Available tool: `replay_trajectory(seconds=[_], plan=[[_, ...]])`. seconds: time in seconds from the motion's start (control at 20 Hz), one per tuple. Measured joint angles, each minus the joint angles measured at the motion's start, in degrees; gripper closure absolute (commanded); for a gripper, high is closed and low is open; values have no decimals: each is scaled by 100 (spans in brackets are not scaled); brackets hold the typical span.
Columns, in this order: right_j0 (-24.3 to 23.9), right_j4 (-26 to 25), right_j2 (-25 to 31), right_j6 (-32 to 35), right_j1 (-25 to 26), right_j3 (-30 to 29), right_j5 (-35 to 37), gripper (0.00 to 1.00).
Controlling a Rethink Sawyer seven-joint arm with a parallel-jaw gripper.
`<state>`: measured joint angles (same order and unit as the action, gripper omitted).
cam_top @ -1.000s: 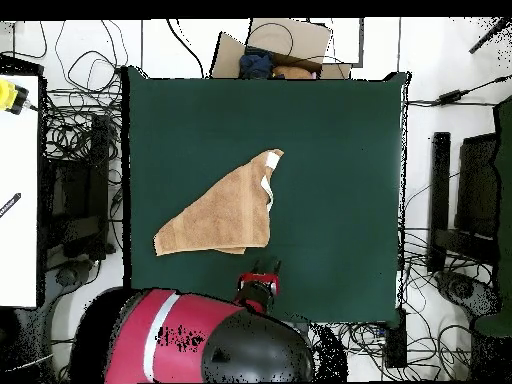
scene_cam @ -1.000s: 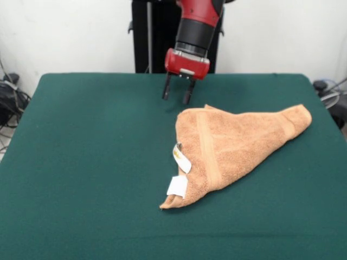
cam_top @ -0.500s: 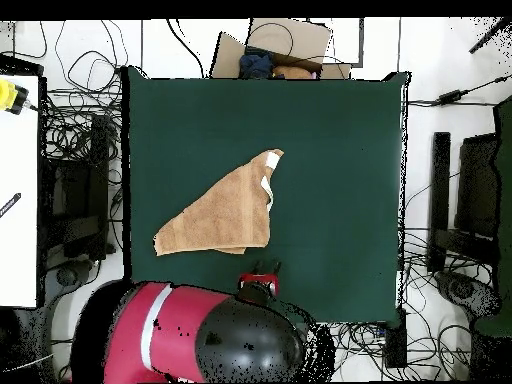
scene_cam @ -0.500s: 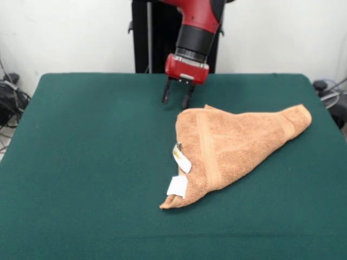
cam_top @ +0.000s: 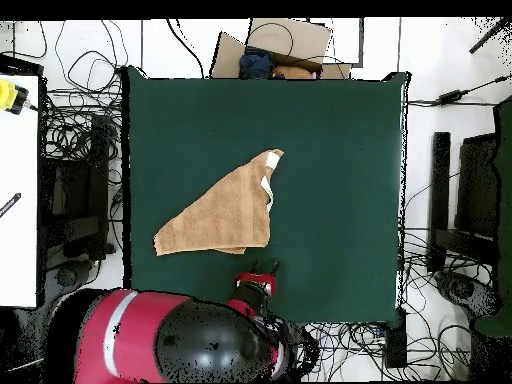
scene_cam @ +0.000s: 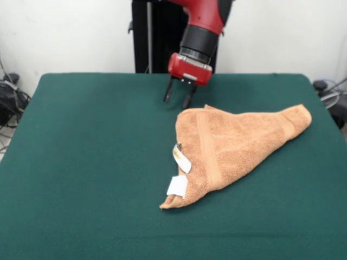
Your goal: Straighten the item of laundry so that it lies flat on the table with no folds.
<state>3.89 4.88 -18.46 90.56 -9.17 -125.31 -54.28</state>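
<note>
The item of laundry (scene_cam: 233, 146) is an orange-tan towel folded over into a rough triangle, with two white tags at its near left edge. It lies on the dark green table (scene_cam: 87, 162), right of centre in the front view. In the overhead view the towel (cam_top: 220, 215) sits left of the middle of the table (cam_top: 340, 160). My gripper (scene_cam: 179, 98) hovers just beyond the towel's far left corner, open, its two dark fingers apart and holding nothing. From above, the gripper (cam_top: 259, 268) shows just below the towel's lower right corner.
Cables, dark equipment and a white bench (cam_top: 18, 190) surround the table in the overhead view. A cardboard box (cam_top: 275, 50) stands past the table's top edge. My red arm (cam_top: 180, 345) covers the table's bottom edge.
The gripper has hardly moved in the front view. The arm's body has swung left in the overhead view. The towel has not moved.
</note>
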Motion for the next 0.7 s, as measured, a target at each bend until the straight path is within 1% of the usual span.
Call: replay_trajectory(seconds=[0.05, 0.1, 0.25, 0.3, 0.45, 0.6, 0.7], plan=[[44, 59, -1, 0, 2, -3, -4, 0], [252, 317, 1, 0, 5, -2, -25, 0], [437, 508, 2, 0, 5, -3, -52, 0], [563, 614, 1, 0, 4, -3, -83, 0], [690, 664, 2, 0, 5, -3, -130, 0], [694, 653, 1, 0, 5, -2, -157, 0], [607, 503, 2, 0, 4, -1, -202, 0]])
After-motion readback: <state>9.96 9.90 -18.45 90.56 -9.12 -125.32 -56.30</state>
